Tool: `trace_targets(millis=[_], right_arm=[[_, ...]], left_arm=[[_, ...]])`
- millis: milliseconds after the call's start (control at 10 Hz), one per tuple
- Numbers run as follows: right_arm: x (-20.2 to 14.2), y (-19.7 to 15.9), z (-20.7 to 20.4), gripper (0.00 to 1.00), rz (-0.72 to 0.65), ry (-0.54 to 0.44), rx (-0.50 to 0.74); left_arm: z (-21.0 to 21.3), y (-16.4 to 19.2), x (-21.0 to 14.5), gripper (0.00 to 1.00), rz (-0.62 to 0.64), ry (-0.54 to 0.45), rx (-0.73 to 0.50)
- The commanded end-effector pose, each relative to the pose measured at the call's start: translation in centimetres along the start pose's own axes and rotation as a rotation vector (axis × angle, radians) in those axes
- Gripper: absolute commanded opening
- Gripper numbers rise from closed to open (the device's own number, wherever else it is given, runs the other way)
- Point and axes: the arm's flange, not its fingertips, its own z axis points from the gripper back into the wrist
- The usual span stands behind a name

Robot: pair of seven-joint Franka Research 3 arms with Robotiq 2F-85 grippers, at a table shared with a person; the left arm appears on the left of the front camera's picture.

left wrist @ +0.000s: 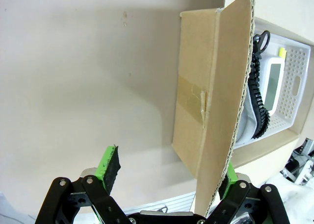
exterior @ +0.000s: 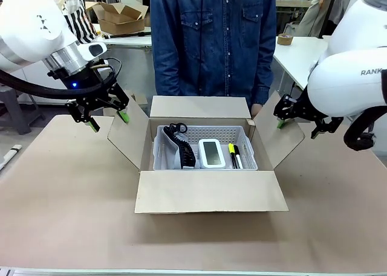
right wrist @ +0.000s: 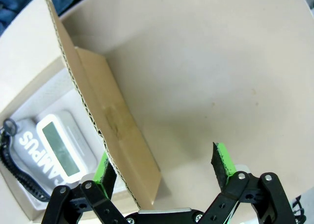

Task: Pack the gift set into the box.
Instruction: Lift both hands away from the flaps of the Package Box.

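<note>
1. The gift set [exterior: 205,147] already sits inside the box [exterior: 208,194], which stands mid-table, a little towards the far edge where the person [exterior: 211,40] waits.
2. Its long axis runs left to right, parallel to the table's [exterior: 72,203] near edge and in line with the box's own length. The black corded item [exterior: 179,144] lies at the left end, the gadget [exterior: 212,153] is in the middle with its screen up, and the pens [exterior: 234,156] at the right end point from near to far.
3. All four flaps are open. The near one lies flat, and the left flap [exterior: 130,140] and right flap [exterior: 279,144] slant up and outward.
4. The left gripper [exterior: 109,121] has its jaws spread wide astride the left flap's edge. The right gripper [exterior: 297,126] has its jaws equally wide astride the right flap. Whether any pad [left wrist: 109,165] touches the cardboard, I cannot tell.
5. Risks, as I judge them:
   - Nothing pins the box, so an uneven push from one side could slide or twist it.
   - The corded item's loop stands proud of the basket, so the left flap may catch on it.
   - Pushing from a flap's corner could crease the flap rather than hinge it.
</note>
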Motion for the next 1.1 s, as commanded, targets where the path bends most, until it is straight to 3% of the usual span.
trace_targets(millis=[0,300,400,500,700,800,900,1000], right_arm=[[0.1,0.2,0.2,1.00,-0.012,-0.002,-0.004],[0.0,0.0,0.0,1.00,0.000,0.000,0.000],[0.0,0.4,1.4,1.00,0.022,0.021,0.052],[-0.3,0.7,4.1,1.00,0.083,0.039,0.181],[-2.4,-0.6,10.2,1.00,0.160,0.048,0.394],[-3.2,-1.8,12.0,1.00,0.197,0.145,0.546],[-3.9,-3.9,13.1,1.00,0.187,0.245,0.693],[-4.3,-6.7,13.5,1.00,0.140,0.336,0.816]], left_arm=[[0.2,-0.1,0.0,1.00,0.013,-0.003,0.022],[0.2,-0.1,0.0,1.00,0.013,-0.003,0.022],[0.0,0.0,0.0,1.00,0.000,0.000,0.000],[1.9,-0.7,-0.5,1.00,-0.063,0.005,-0.037],[6.7,-0.6,-2.9,1.00,-0.221,-0.022,-0.283],[7.6,0.2,-3.9,1.00,-0.313,0.003,-0.441],[8.0,1.6,-4.8,1.00,-0.433,0.061,-0.672],[8.2,3.0,-5.3,1.00,-0.479,0.064,-0.810]])
